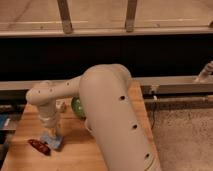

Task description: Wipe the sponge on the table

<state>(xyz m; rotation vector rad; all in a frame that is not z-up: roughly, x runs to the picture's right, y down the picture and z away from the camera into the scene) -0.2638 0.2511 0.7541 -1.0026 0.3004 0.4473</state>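
The small flat light-blue sponge (54,143) lies on the light-brown wooden desk (70,151) toward its 7 o'clock corner, with its long axis seemingly running from 10 to 4 o'clock. The gripper (52,133) stands directly over it at 12 o'clock, fingers pressed together on its top. A dark red oblong object (38,146) sits just beside the sponge at 9 o'clock. No writing is readable.

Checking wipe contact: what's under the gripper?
The sponge, flat on the table beside a dark red object. The gripper sits right on it, covering its upper part; the contact itself is hidden.
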